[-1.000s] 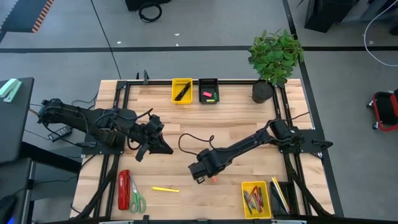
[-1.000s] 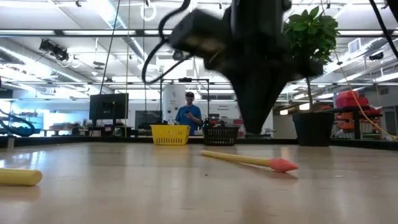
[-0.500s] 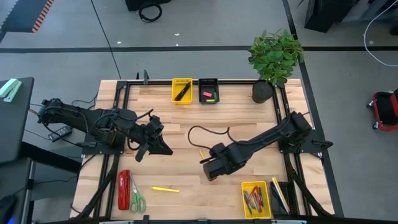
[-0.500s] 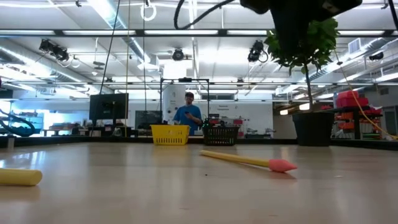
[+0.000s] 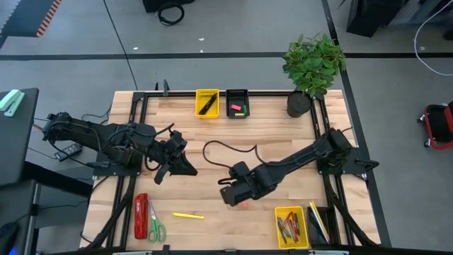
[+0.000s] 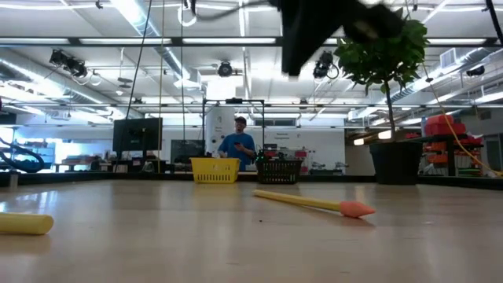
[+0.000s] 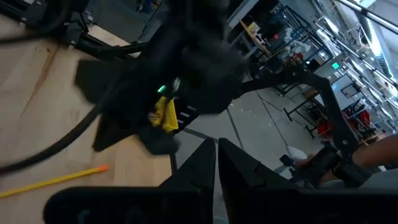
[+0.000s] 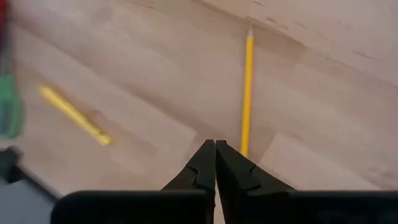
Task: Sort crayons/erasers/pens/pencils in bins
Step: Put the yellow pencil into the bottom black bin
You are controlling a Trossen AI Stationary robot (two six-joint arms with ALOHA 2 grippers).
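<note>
— High view: where is the right gripper [image 5: 228, 195] found?

— It is held above the wooden table [image 5: 262, 134], toward the near edge, fingers pressed together with nothing pinched. A thin yellow pencil with a pink eraser tip [image 8: 247, 93] is seen lying on the boards just ahead of it.

— And the left gripper [image 5: 185, 168]?

— It is parked by the left edge, fingers likewise closed. A short yellow stick [image 5: 188, 215] is left near the front edge.

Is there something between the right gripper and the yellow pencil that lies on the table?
Nothing visible. The right gripper, fingers shut, hangs well above the yellow pencil, with only bare table around it.
</note>
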